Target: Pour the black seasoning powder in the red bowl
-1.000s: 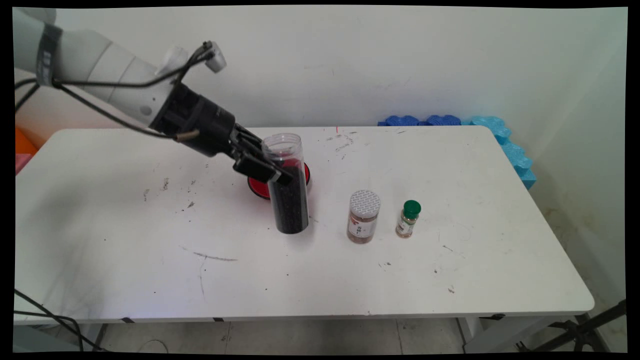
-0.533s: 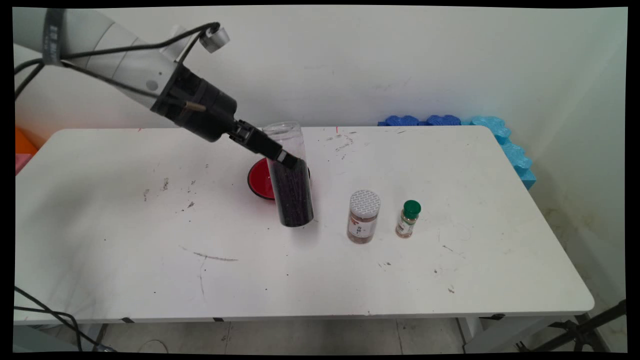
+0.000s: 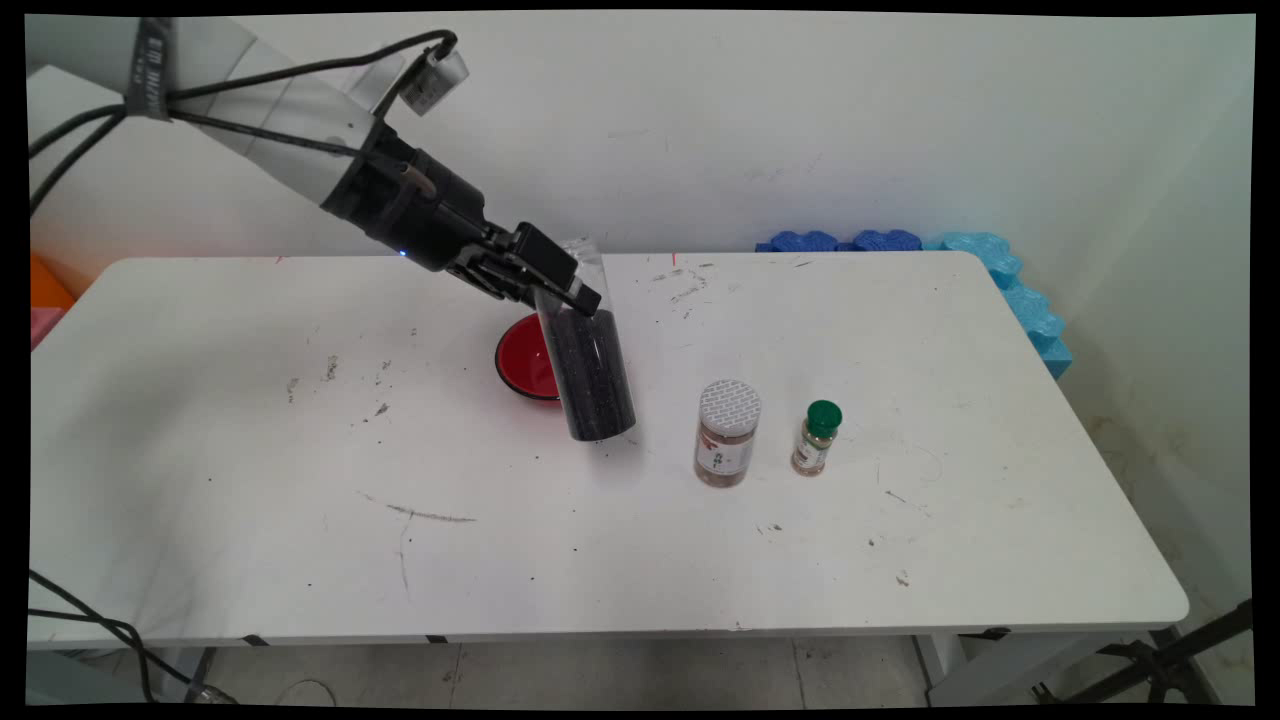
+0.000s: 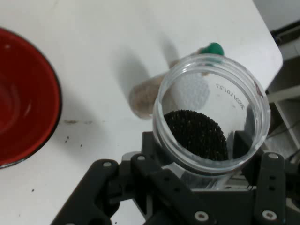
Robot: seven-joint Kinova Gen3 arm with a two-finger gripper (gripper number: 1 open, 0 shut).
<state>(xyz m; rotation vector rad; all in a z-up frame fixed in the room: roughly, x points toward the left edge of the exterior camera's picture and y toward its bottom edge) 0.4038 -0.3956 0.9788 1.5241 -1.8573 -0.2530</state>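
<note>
Gripper mine, clamped on open jar near rim; jar tilted, beside bowl. Seed-filled, bottom-heavy, slick plastic; I'd grip mid-body.

white table with rounded corners, scuffed and speckled with dark marks; plain off-white wall behind it; blue foam pieces stacked along far right edge against wall; orange object at far left; tiled floor below, black cables and black stand legs at bottom corners
</note>
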